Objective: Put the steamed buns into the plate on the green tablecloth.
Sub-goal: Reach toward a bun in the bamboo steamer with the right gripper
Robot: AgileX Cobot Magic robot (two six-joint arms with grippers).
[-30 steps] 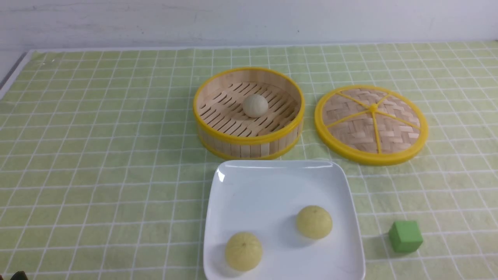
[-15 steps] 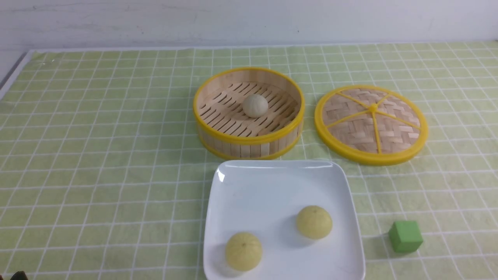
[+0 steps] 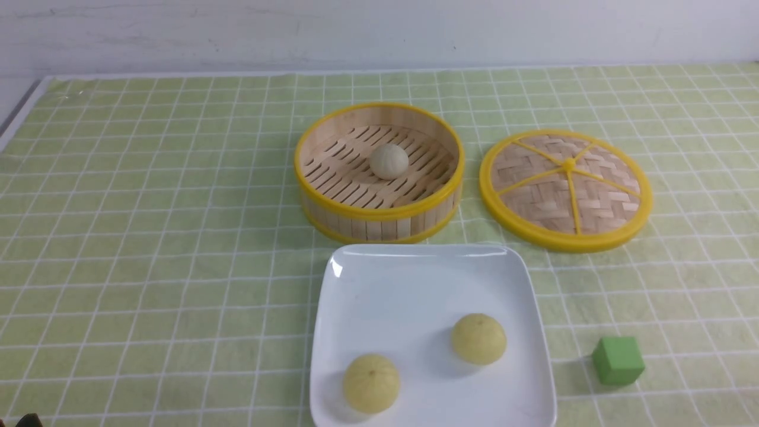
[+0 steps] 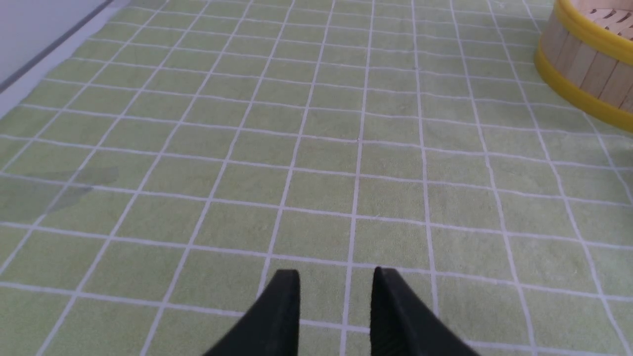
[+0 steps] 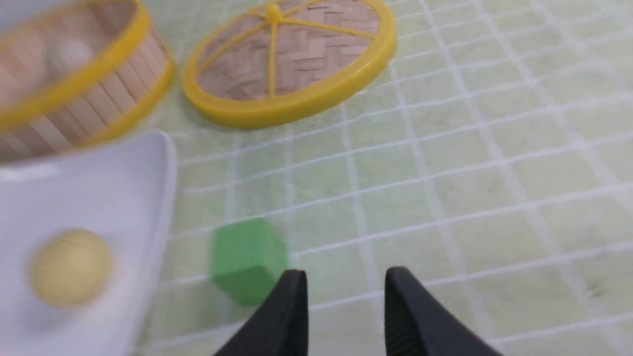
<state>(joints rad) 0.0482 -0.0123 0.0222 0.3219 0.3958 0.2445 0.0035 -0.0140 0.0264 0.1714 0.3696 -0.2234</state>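
Off-white bun lies well apart from left pincer and right pincer, both slightly parted, empty.

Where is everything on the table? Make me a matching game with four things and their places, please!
Things:
1. off-white bun
2. pale yellow buns
3. woven lid
4. green cube

Places:
A. on the cloth, right of the plate
B. inside the steamer basket
C. on the plate
D. flat on the cloth, right of the steamer basket

Pairs: 1-B, 2-C, 3-D, 4-A.
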